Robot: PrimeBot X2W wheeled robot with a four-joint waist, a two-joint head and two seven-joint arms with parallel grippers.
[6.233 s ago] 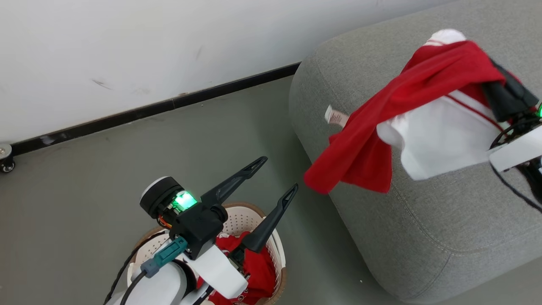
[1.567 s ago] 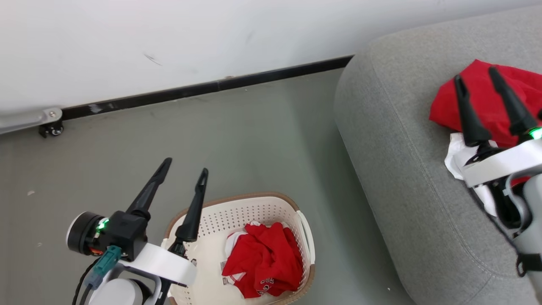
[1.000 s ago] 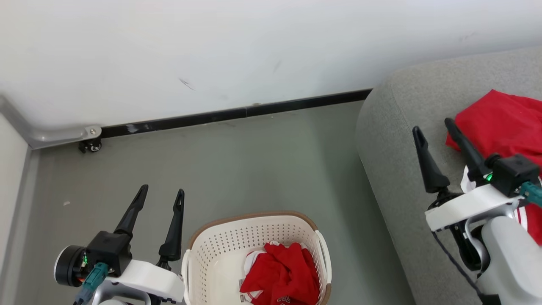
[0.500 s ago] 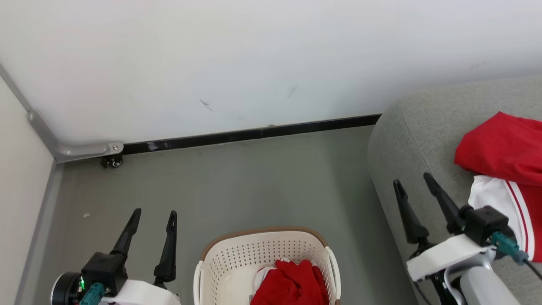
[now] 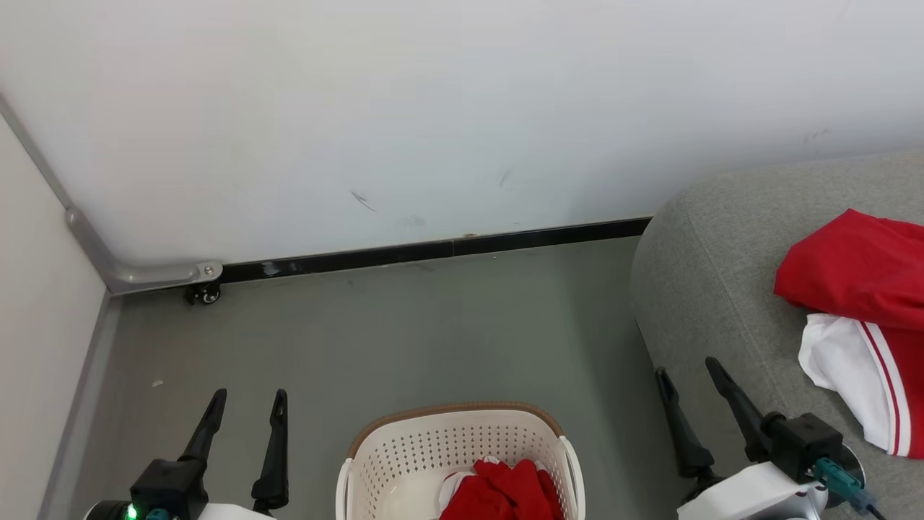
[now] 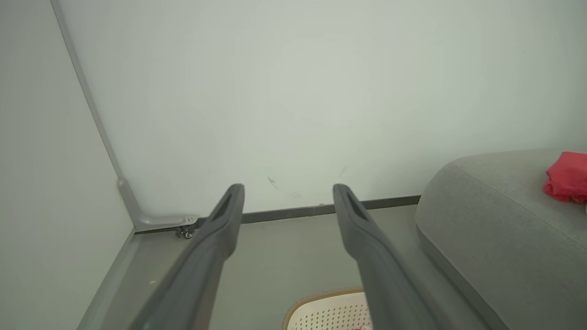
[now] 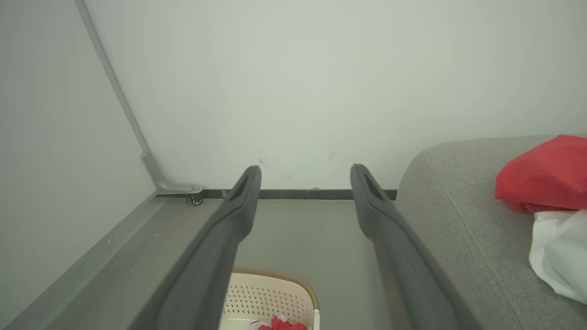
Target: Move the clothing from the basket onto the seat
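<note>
Clothing (image 5: 505, 495) lies right of the basket's (image 5: 455, 413) middle, between released left claw (image 5: 247, 396) and released right claw (image 5: 686, 368), seemingly nearer the right.

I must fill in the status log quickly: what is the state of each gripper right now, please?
Left gripper: open, holding nothing.
Right gripper: open, holding nothing.

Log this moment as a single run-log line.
left fingers: open, empty | right fingers: open, empty | seat: red-white clothing lying on it | basket: red clothing inside
</note>
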